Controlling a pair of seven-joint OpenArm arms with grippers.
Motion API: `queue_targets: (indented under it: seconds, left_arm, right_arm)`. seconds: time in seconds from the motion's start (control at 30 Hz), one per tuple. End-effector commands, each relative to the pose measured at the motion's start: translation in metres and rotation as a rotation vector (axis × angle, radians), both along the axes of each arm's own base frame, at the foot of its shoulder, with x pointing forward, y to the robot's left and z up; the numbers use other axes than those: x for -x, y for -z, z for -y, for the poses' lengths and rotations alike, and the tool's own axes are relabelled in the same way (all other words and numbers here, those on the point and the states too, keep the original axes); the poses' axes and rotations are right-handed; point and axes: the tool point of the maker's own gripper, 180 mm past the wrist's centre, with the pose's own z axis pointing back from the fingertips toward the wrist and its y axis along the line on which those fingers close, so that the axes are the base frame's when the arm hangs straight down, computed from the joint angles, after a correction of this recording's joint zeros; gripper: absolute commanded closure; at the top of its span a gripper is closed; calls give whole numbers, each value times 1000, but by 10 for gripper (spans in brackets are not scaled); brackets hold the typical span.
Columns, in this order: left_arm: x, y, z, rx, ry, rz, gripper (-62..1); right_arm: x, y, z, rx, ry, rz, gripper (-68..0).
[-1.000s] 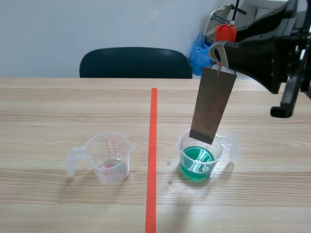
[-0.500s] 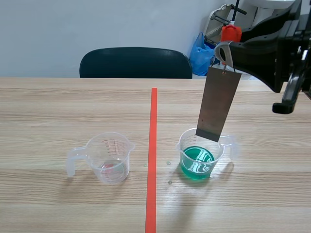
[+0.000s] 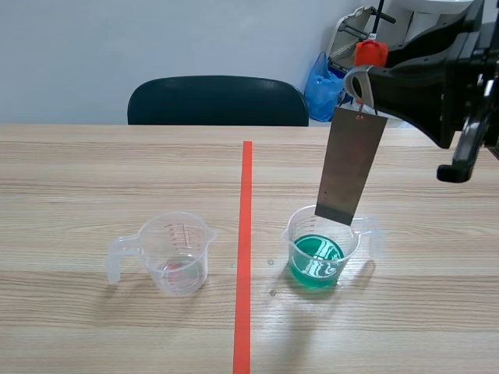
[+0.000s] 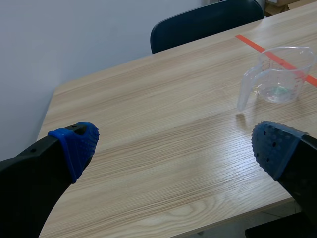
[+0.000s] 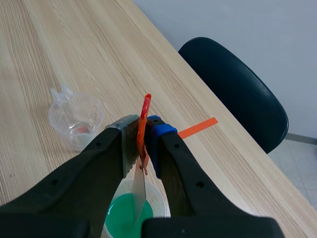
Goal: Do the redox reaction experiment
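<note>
My right tool is clenched on the orange clip, and the grey metal plate hangs from that clip, slightly tilted. The plate's lower edge sits at about rim height over the far side of the cup of green liquid. As far as I can see it is not in the liquid. In my right wrist view the plate's tip shows against the green below it.

My left tool is released, with its pads wide apart, and it hangs over a bare corner of the worktop. It is well apart from the second cup, which holds only a pinkish trace at the bottom.

I judge the step in hand to be the dipping of the plate, with the plate lined up but dry.

The next move calls for a straight, slow descent, so that the tilted plate clears the rim, enters the green liquid without tipping the light cup, and stays firmly held by the clip.
</note>
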Motion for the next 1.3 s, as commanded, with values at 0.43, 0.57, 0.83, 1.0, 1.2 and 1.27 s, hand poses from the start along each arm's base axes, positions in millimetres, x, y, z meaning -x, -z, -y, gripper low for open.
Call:
queue_targets:
  seconds: [0.43,0.57,0.83,1.0,1.2,1.27]
  left_arm:
    - [-2,-6,0,4,-3,26,-623]
    - [-2,-6,0,5,-3,26,-623]
    - [-2,-6,0,5,-3,26,-623]
    - [-2,-6,0,5,-3,26,-623]
    - [-2,-6,0,5,-3,26,-623]
    - [-2,-6,0,5,-3,26,-623]
  right_arm:
    - [-4,-16,1,-30,3,51,-6]
    - [-4,-16,1,-30,3,51,-6]
    - [-4,-16,1,-30,3,51,-6]
    - [-4,-16,1,-31,3,51,-6]
    - [-4,-16,1,-31,3,51,-6]
    - [-4,-16,1,-31,3,51,-6]
